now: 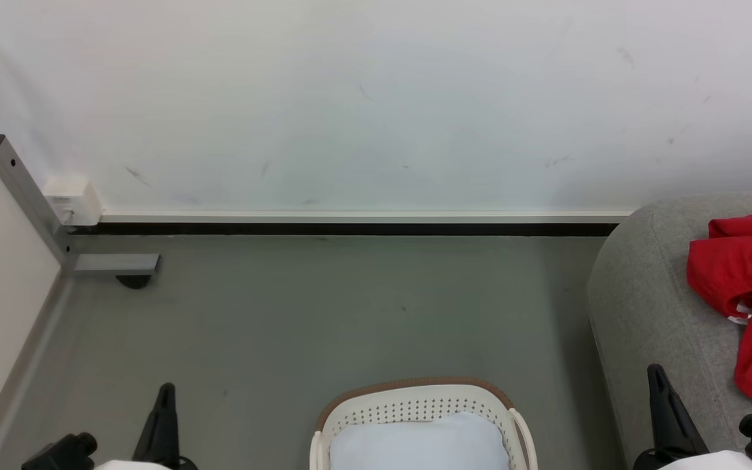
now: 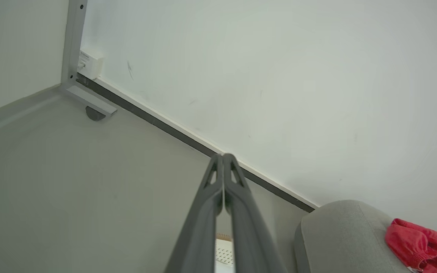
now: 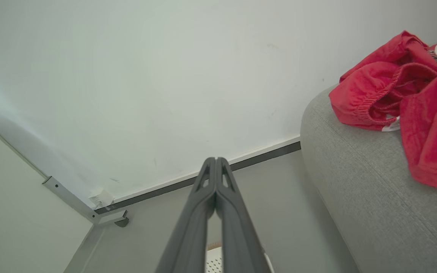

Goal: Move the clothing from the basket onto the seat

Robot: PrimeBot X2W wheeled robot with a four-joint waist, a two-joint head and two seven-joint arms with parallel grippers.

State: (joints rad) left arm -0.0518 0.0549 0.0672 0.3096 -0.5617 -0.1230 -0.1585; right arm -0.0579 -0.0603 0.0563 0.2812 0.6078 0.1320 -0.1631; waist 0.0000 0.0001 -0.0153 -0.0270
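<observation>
Left end effector (image 2: 223,156): in its wrist view I see both fingers pressed together tip to tip with nothing between them. It hangs over the floor (image 1: 350,313), pointing toward the wall (image 1: 376,98).
Right end effector (image 3: 215,159): closed flat on itself the same way and holding nothing, just beside the seat's rounded edge.
Clothing (image 1: 748,267): a crumpled red heap lying on the seat (image 1: 643,307), at my right. The frame edge cuts it off, so I cannot tell how many pieces there are. A bit of white shows among the folds.
Basket (image 1: 415,386): on the floor between the two end effectors. Its near half is cut off by the head view's bottom edge, but I can see the brown rim and perforated wall.
Inside the basket: a pale bluish-white mass (image 1: 418,444); I cannot make out what it is.
Far left corner: a grey metal post (image 1: 23,196) and a small white box (image 1: 74,201) at the wall's foot.
</observation>
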